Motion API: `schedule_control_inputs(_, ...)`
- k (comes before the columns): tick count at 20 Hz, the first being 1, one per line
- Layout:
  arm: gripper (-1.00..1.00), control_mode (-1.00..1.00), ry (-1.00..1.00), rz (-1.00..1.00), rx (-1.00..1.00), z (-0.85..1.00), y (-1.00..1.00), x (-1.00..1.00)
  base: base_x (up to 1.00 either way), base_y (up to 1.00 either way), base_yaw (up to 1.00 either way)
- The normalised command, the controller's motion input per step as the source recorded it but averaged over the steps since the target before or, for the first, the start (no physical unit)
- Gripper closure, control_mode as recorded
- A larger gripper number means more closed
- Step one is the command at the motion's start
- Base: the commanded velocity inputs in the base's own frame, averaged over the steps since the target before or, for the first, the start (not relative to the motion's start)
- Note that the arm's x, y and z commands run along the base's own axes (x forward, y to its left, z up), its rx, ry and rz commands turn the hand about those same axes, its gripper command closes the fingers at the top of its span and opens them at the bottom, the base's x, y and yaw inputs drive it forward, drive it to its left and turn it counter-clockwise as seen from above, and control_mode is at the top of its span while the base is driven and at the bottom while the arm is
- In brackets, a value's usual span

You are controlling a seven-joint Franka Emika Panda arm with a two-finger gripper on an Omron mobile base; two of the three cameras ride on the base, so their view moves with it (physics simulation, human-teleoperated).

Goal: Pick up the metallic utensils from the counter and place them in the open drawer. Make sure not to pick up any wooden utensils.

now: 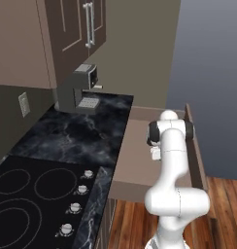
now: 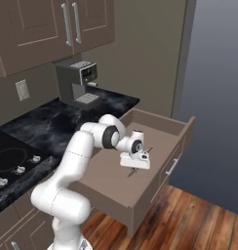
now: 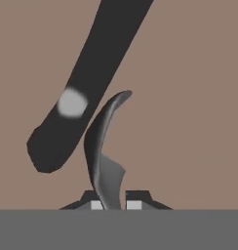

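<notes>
We have the claw point(image 2: 135, 167) down inside the open drawer point(image 2: 162, 123), just above its floor, with the arm bent over from the base. In the hand view the claw point(image 3: 112, 202) is clamped tight on a thin silver-grey utensil point(image 3: 105, 151), which rises from between the two dark fingertips point(image 3: 135, 197) and curves to a narrow tip above them. Beside it, against the plain brown drawer floor, lies a long dark handle point(image 3: 87, 83) with a pale round spot on it; it runs diagonally from the top of the view down to a rounded end at the left, and we cannot tell whether the two touch.

From the left base view the drawer point(image 1: 140, 146) stands pulled out from the end of the counter point(image 1: 81, 131), and our arm's wrist hides most of what sits under it. The black marble-look counter point(image 2: 52, 122) carries a grey coffee machine point(image 2: 77, 80) against the wall, under the brown upper cabinets point(image 2: 43, 29). A black cooktop point(image 1: 28, 194) with a row of silver knobs point(image 1: 76, 206) sits nearer the base, and a wooden floor point(image 2: 189, 219) shows below the drawer.
</notes>
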Motion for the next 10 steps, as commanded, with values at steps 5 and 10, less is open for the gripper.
schedule_control_inputs(5,1.0,-1.0,-0.07,0.0,0.0,-0.41,-0.03,0.31,0.0,0.0,0.0)
schedule_control_inputs(10,1.0,-1.0,-0.17,0.0,0.0,-0.36,-0.12,0.3,0.0,0.0,0.0)
